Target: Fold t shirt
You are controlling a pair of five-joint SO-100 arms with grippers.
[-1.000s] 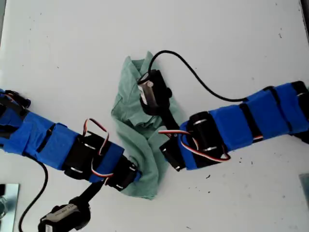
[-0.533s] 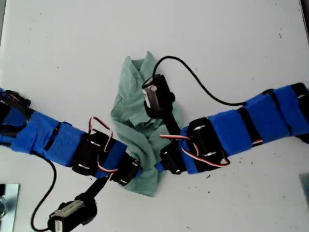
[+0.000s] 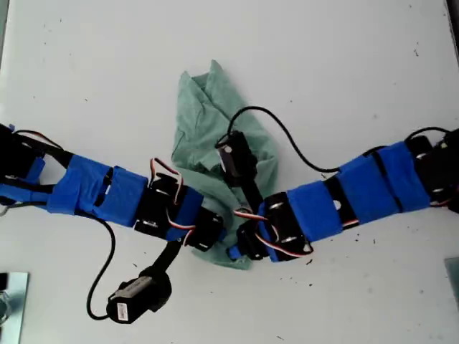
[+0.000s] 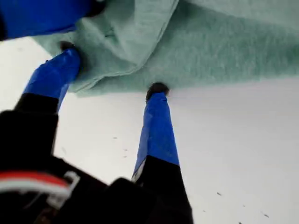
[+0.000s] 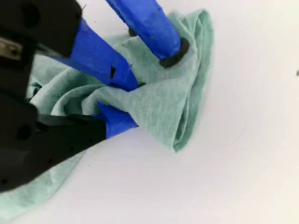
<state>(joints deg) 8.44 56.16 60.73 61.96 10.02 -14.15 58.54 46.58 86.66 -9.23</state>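
White desk point(image 3: 344, 72), seen from above. My first gripper point(image 3: 215, 233) reaches in from the exterior view's left. Its fingers are spread apart, and both tips point(image 4: 156, 89) touch the t shirt's point(image 3: 208, 107) near hem. The t shirt is bunched into a crumpled strip at the desk's middle, well clear of every edge. My second gripper point(image 3: 240, 247), coming from the exterior view's right, is clamped on a fold point(image 5: 154, 100) at the same end.

T shirt point(image 3: 215, 136) lies mid-table point(image 3: 344, 64); arms flank its near end.
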